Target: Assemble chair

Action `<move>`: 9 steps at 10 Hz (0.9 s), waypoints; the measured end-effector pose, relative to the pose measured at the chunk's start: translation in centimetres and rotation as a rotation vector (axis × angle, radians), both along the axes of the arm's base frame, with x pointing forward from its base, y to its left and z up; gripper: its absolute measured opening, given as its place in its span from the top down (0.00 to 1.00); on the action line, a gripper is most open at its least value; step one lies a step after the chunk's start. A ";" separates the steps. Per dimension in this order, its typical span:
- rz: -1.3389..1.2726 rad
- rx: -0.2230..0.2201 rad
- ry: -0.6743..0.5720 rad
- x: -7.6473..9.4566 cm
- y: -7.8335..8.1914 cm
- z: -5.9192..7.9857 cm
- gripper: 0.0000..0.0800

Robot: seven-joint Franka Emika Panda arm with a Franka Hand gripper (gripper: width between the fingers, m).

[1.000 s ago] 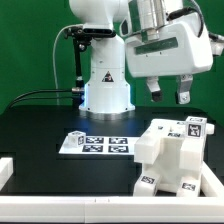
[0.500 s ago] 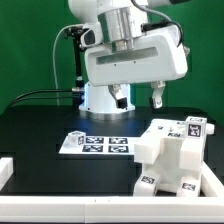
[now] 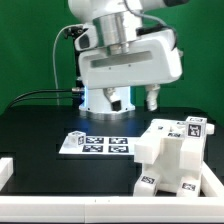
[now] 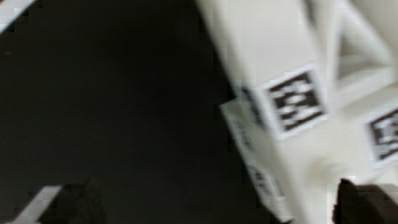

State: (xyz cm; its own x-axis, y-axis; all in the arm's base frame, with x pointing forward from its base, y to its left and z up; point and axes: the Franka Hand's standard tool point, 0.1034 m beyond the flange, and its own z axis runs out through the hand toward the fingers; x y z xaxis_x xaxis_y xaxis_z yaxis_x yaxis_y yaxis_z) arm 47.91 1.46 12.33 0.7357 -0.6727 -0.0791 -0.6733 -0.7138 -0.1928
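Note:
The chair (image 3: 176,152) is a blocky white assembly with black-and-white tags, standing on the black table at the exterior view's right front. My gripper (image 3: 136,98) hangs well above the table, up and to the exterior view's left of the chair, touching nothing. Its two dark fingers (image 3: 152,97) stand wide apart and open, with nothing held. In the wrist view a tagged white bar of the chair (image 4: 290,100) runs below the gripper (image 4: 214,208), with black table beside it. The dark fingertips (image 4: 64,206) show at the picture's edge.
The marker board (image 3: 97,144) lies flat on the table to the exterior view's left of the chair. The robot's white base (image 3: 105,95) stands behind it. A white raised border (image 3: 10,172) runs along the table's front and left edges.
The gripper has swung from above the chair towards the exterior view's left and dropped slightly. Its fingers have stayed open. The chair and the marker board have not moved.

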 end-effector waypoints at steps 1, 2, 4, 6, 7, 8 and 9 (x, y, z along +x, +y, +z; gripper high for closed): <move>0.018 0.026 0.027 -0.9 -1.4 -0.3 0.19; 0.009 0.029 0.039 -1.4 -2.2 -0.5 0.19; 0.000 0.026 0.051 -2.0 -2.1 -0.8 0.19; -0.001 0.025 0.052 -2.1 -2.2 -0.9 0.19; -0.002 0.026 0.054 -2.1 -2.2 -1.0 0.19; 0.014 0.057 0.081 -3.0 -2.8 -1.3 0.19; 0.008 0.066 0.092 -3.8 -4.0 -1.7 0.19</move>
